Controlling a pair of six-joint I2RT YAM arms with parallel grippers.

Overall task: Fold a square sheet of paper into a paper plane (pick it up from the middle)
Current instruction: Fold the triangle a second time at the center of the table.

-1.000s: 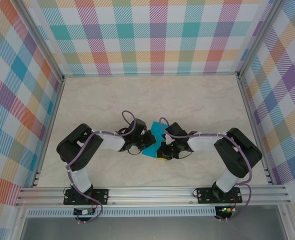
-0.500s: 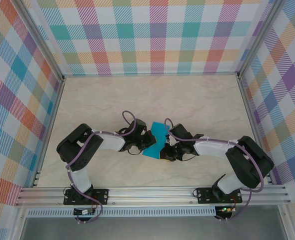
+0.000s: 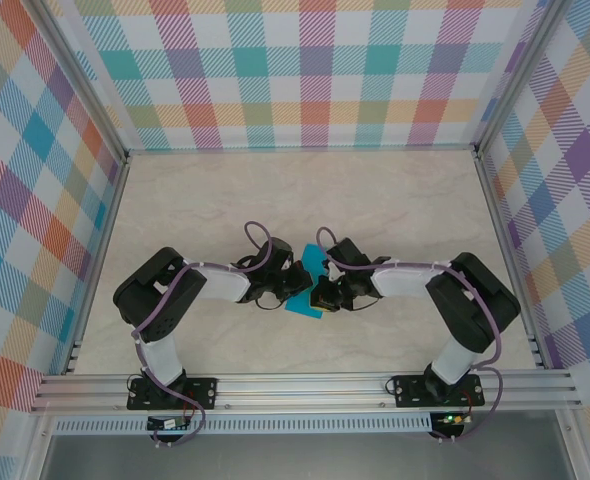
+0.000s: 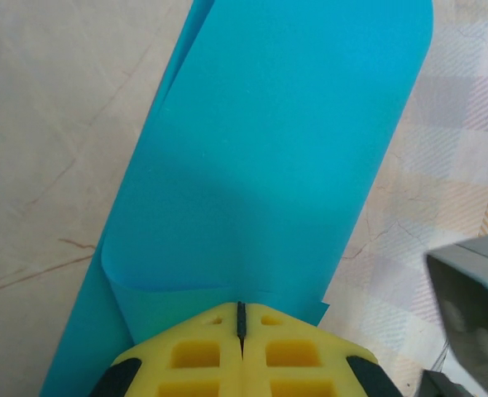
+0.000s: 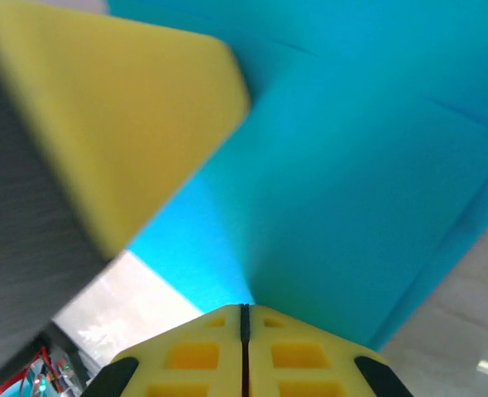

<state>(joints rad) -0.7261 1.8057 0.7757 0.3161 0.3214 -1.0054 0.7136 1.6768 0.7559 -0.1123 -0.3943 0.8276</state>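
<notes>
Closeup: pinching teal square sheet of paper (image 3: 312, 265) with left gripper (image 4: 241, 308), right gripper (image 5: 245, 308) moving shut over it, over marbled table (image 3: 395, 200).

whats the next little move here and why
Probably slide the right gripper, jaws shut, along the thin teal-blue paper sheet to flatten it: its upper layer arches in a loose, uncreased curl in front of the left gripper, whose shut jaws seem to pin the edges.
</notes>
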